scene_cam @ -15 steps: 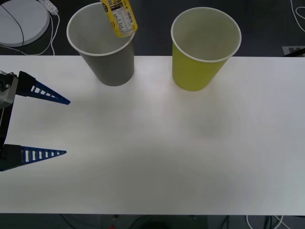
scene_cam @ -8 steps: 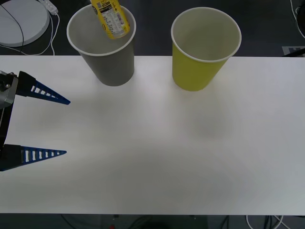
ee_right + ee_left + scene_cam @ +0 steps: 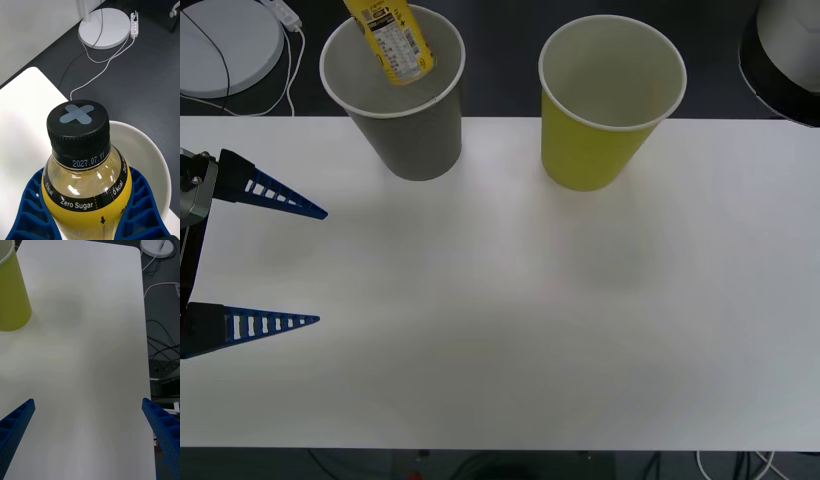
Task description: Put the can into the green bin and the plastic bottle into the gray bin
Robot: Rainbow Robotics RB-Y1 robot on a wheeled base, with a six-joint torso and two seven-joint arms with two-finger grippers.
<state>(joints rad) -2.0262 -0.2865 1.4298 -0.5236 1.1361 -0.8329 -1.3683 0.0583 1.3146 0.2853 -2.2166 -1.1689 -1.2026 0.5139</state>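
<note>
Yellow plastic bottle point(image 3: 389, 42) held above gray bin point(image 3: 402, 122)

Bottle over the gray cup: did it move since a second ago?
Yes. The bottle, held in the right tool, slid toward the robot's left above the gray bin, from over the bin's right rim to over its mouth. It is not let go. The green bin, the gray bin and the open left tool stayed put.

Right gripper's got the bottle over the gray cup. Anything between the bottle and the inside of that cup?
Nothing visible. The right gripper holds the bottle tilted above the gray cup, whose white inside looks bare below it. The left gripper waits open at the table's left edge.
</note>
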